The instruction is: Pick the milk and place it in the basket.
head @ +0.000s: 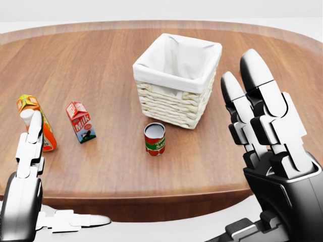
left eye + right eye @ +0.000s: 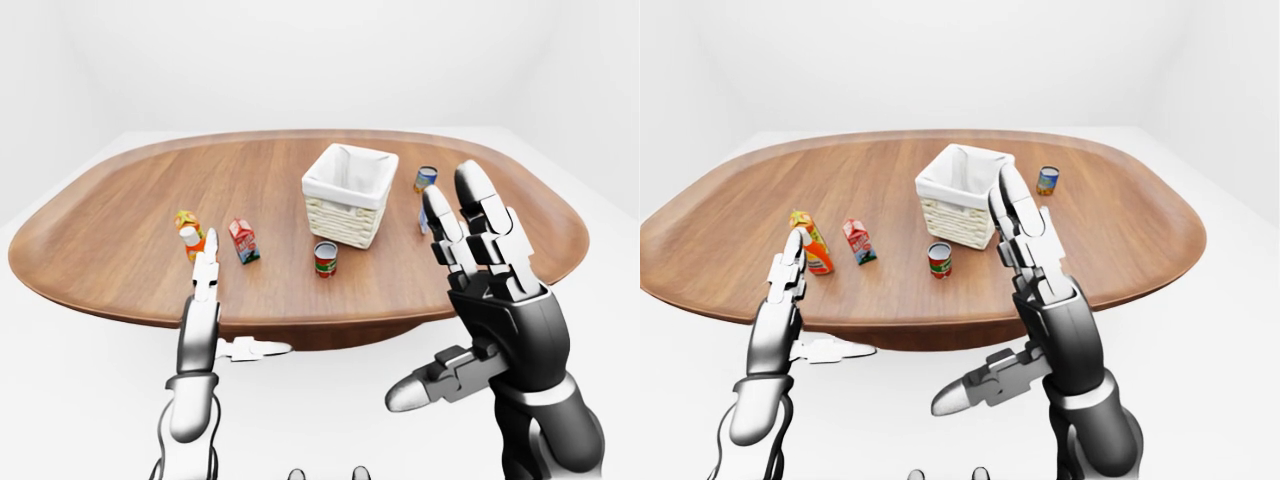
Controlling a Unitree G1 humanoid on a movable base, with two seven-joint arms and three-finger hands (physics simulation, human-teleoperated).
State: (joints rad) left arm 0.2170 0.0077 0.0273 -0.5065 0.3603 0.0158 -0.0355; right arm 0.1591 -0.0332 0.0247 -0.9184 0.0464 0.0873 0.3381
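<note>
Both hands are hovering open at the table's (image 1: 116,60) near edge, gripping nothing: left hand (image 1: 28,176), right hand (image 1: 275,151); milk (image 1: 80,122) is standing upright left of the basket (image 1: 174,88), just beside the orange bottle (image 1: 38,126); red can (image 1: 154,139) is sitting below the basket.

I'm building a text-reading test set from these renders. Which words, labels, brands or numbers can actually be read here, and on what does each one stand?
"Milk": on the red and white milk carton.
Red can: label print too small to read.
Orange bottle: label blurred, unreadable.
Orange carton behind it: no legible text.
Blue can: too small to read.
Basket: no text.
</note>
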